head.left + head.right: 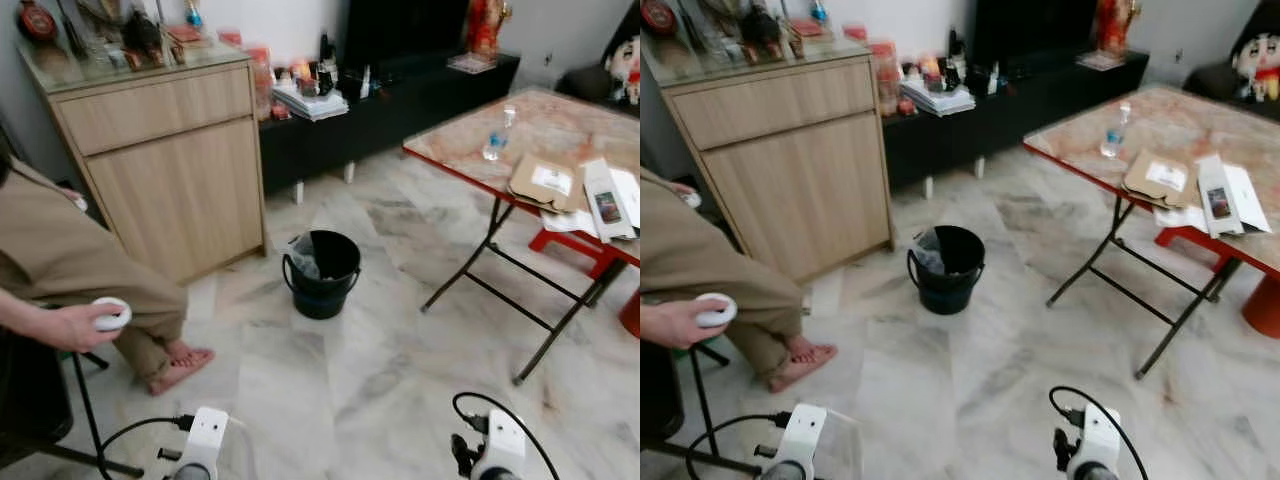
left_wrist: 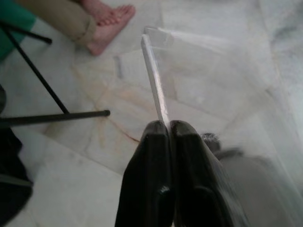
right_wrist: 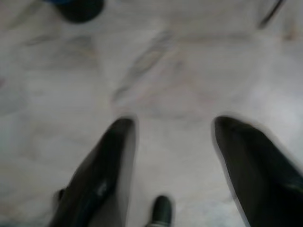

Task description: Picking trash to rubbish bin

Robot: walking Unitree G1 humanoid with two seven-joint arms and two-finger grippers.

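Ahead of me on the marble floor [image 1: 340, 400] stands the black rubbish bin [image 1: 321, 272], its mouth lined with a crumpled grey bag. I take the bin as my landmark. My left gripper [image 2: 169, 126] is clenched on the edge of a clear plastic package [image 2: 203, 80], which sticks out beyond the fingertips over the floor; in the head views that package [image 1: 845, 440] shows as a faint transparent sheet beside my left wrist, well short of the bin and on my side of it. My right gripper [image 3: 173, 124] hangs over bare floor with its fingers spread wide and nothing between them, the bin [image 3: 78, 8] well apart from it.

To the left of the bin a person sits on a dark chair [image 1: 40, 400], in tan trousers [image 1: 80, 260], one bare foot [image 1: 180, 368] on the floor and a hand [image 1: 70, 325] around a white controller [image 1: 112, 314]. Behind the bin and slightly left stands a wooden cabinet [image 1: 170, 170], and behind it to the right a low black shelf unit [image 1: 400, 105]. To the right of the bin is a folding counter [image 1: 560, 130] carrying a small water bottle [image 1: 497, 138], a brown envelope [image 1: 542, 182] and a white box [image 1: 607, 200].
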